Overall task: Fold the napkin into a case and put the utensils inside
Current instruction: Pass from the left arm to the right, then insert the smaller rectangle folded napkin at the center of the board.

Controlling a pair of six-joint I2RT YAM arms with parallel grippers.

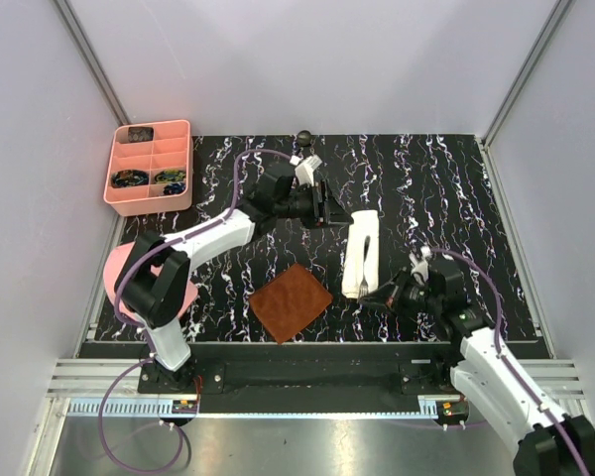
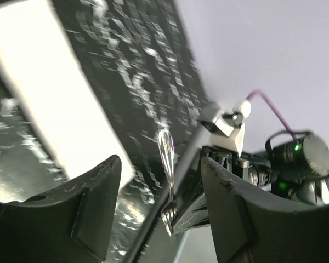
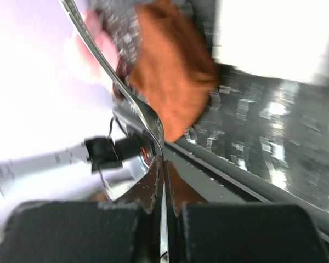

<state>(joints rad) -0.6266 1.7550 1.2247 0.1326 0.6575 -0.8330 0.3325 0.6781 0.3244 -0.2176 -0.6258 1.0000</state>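
The napkin, folded into a narrow cream-white case (image 1: 362,250), lies right of the table's middle; it shows as a bright white strip (image 2: 55,87) in the left wrist view. My right gripper (image 1: 385,295) (image 3: 164,159) is at the case's near end, shut on the head end of the grey metal fork (image 1: 363,291) (image 3: 101,60), whose handle sticks out away from the jaws. My left gripper (image 1: 329,210) (image 2: 160,161) hovers by the case's far end, open and empty. Its fingers (image 2: 93,208) frame the distant fork (image 2: 166,164).
A brown textured mat (image 1: 291,301) lies near the front edge, left of the case. A pink compartment tray (image 1: 149,167) with small items stands at the back left. A pink object (image 1: 122,270) sits under the left arm. A small dark item (image 1: 304,136) rests at the back edge.
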